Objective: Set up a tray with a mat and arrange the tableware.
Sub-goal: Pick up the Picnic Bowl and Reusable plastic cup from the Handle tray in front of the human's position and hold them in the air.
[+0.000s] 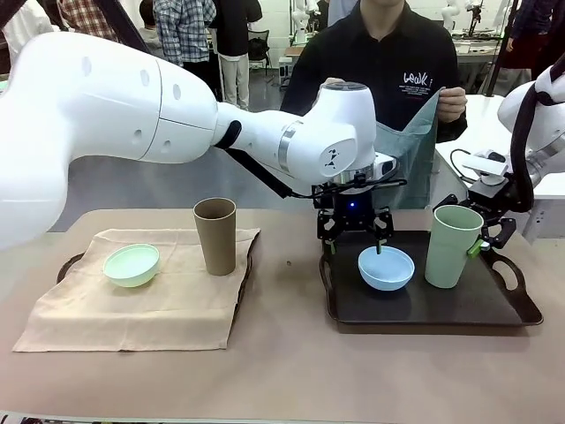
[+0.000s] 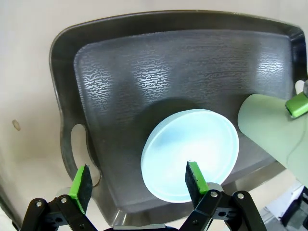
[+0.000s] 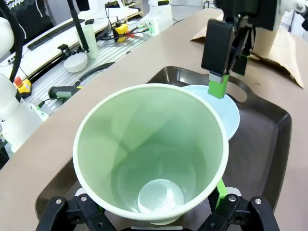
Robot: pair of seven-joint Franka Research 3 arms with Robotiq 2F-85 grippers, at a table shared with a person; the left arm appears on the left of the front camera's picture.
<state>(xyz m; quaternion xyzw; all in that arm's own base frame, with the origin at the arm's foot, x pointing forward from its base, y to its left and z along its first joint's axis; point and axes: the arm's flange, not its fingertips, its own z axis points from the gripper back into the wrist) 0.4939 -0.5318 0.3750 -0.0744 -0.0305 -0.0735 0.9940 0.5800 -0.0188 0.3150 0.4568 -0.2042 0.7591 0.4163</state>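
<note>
The light blue bowl [image 1: 386, 268] sits on the bare dark tray [image 1: 494, 309] at the right. My left gripper [image 1: 355, 231] hangs open just above the bowl's near-left rim; in the left wrist view one pad [image 2: 196, 177] is over the bowl [image 2: 190, 154] and the other [image 2: 82, 182] is outside it. My right gripper [image 1: 481, 234] is shut on the pale green cup [image 1: 453, 246], which stands upright on the same tray [image 3: 269, 144]. The tan-brown cup [image 1: 215, 235] and the mint green bowl [image 1: 131, 264] rest on a beige mat [image 1: 88, 314] over a second tray at the left.
A person at the far side holds a grey-green cloth [image 1: 406, 150] up in both hands behind the right tray. The left tray's handle [image 1: 66, 265] peeks out from under the mat. Bare tabletop [image 1: 291, 371] lies in front of both trays.
</note>
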